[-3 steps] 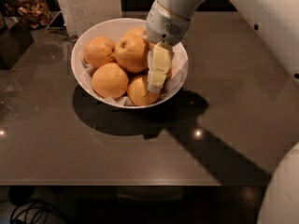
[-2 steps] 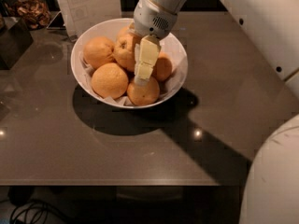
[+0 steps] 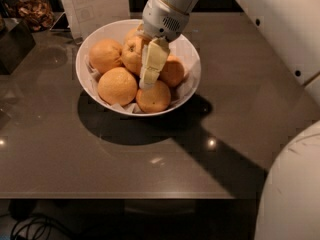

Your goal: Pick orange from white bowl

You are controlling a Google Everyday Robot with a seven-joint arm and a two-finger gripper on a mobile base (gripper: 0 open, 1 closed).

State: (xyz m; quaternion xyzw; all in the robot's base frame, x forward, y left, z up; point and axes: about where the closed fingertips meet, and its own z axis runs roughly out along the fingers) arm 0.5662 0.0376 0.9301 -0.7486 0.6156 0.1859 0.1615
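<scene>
— Found orange (image 3: 131, 56) in bowl (image 3: 192, 59), near counter's (image 3: 150, 164) far-left corner?
— Yes. Saw gripper (image 3: 146, 82) just beside it; couldn't tell its opening. Judged firm, light, slick; best pinched across the middle.

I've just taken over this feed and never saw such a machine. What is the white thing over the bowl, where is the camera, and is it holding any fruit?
There is one view, looking down on a dark table; where the camera sits is not known. The white tube from the top is the robot's arm, and the pale yellow piece at its end is the gripper, the part that grasps. It reaches into the white bowl, among several oranges, beside the large orange with the dark stem mark. All the fruit lies in the bowl; whether anything is gripped cannot be told. The white bulk at lower right is the robot's body.
</scene>
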